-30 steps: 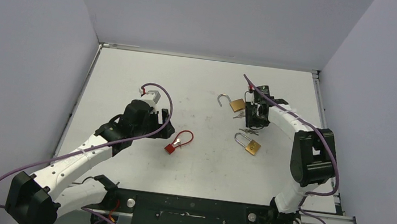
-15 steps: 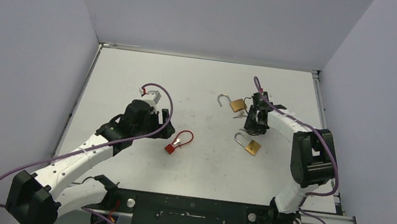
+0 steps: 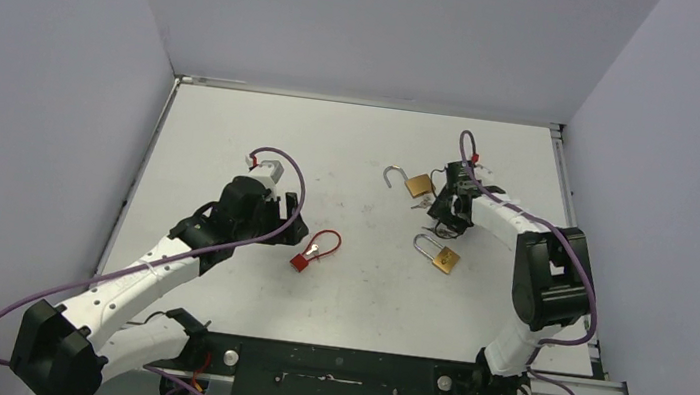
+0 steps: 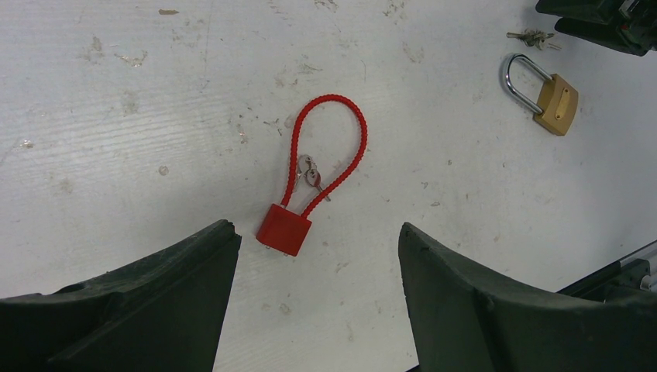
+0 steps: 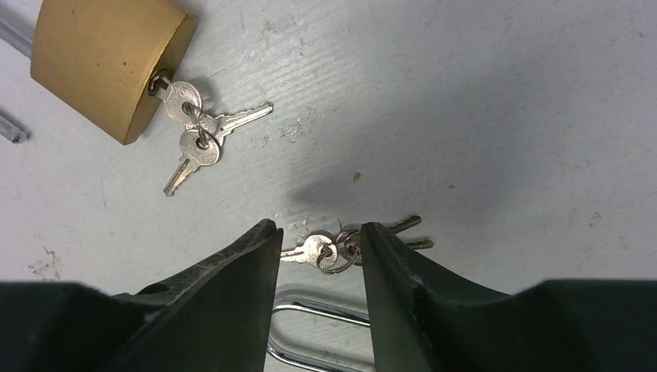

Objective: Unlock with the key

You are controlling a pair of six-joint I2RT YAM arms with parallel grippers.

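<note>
Right hand (image 5: 318,231) now half-open, wider, astride keys (image 5: 335,248); left hand (image 4: 315,229) wide; two brass padlocks (image 3: 418,184) (image 3: 446,260), one red lock (image 4: 283,229).

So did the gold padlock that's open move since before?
No. The open brass padlock lies at the same spot below the white table's back edge, its hooked shackle pointing left as before.
</note>
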